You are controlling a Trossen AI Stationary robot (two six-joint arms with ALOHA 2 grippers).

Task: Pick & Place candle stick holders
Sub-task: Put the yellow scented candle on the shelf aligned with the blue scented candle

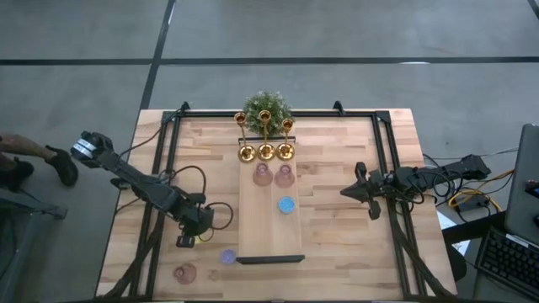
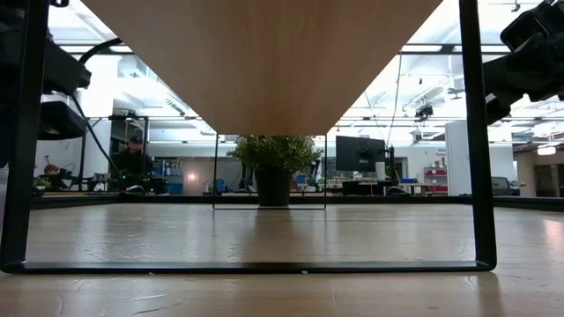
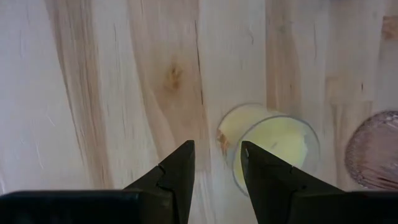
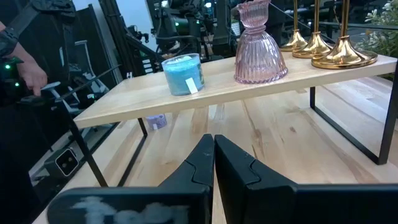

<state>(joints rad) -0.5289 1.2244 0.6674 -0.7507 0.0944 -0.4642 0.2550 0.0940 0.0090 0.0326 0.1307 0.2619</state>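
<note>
We see left gripper (image 3: 214, 163) low over table (image 1: 337, 219), jaws parted, gripping nothing; yellow candle holder (image 3: 273, 146) just beside one fingertip (image 3: 249, 152), outside gap. Purple holder (image 1: 227, 257) and one pink glass holder (image 1: 184, 273) near it on tabletop. Right gripper (image 4: 213, 146) clenched, empty, facing raised shelf (image 4: 261, 87); ahead of jaws on shelf: blue holder (image 4: 183, 73), pink glass holder (image 4: 258, 50), gold holders (image 4: 323, 43).
</note>
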